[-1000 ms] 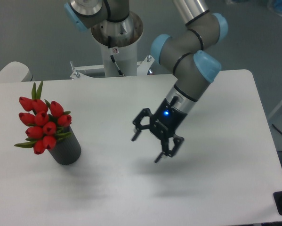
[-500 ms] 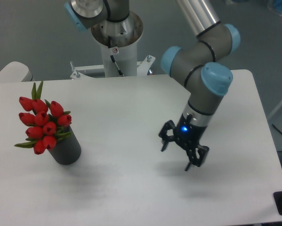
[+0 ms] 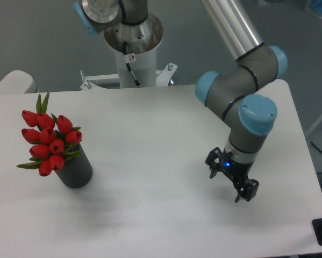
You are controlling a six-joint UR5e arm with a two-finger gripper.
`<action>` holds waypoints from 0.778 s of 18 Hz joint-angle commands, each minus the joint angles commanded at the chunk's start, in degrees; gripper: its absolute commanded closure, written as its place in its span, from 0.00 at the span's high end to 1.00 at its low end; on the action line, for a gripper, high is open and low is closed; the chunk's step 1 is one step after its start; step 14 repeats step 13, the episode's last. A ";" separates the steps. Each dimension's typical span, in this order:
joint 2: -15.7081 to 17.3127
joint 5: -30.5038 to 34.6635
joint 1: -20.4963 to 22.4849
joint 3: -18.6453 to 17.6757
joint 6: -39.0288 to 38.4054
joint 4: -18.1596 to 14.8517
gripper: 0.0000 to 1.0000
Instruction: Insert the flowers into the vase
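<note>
Vase [image 3: 76, 170] top & stems hidden by flowers [image 3: 49, 141]; arm [image 3: 230, 24] cut off at top edge.

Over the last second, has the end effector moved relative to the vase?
Yes. The end effector has moved rightward and toward the table's near edge, away from the vase, which stays put holding the flowers.

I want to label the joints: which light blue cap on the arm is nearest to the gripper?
The cap directly above the gripper, on the wrist. The other caps sit farther up the arm.
</note>
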 joint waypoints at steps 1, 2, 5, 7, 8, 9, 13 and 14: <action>-0.53 1.49 -0.09 0.88 0.09 -0.97 1.00; -1.23 2.47 -0.44 1.93 0.09 -1.67 1.00; -2.29 3.62 -1.14 4.13 0.26 -3.34 1.00; -2.38 3.71 -1.23 4.41 3.15 -3.70 1.00; -2.38 4.40 -1.23 4.41 4.64 -3.79 1.00; -2.38 5.54 -1.23 4.49 5.18 -3.88 1.00; -2.47 5.82 -1.23 4.49 5.19 -4.05 1.00; -2.47 5.82 -1.23 4.49 5.19 -4.05 1.00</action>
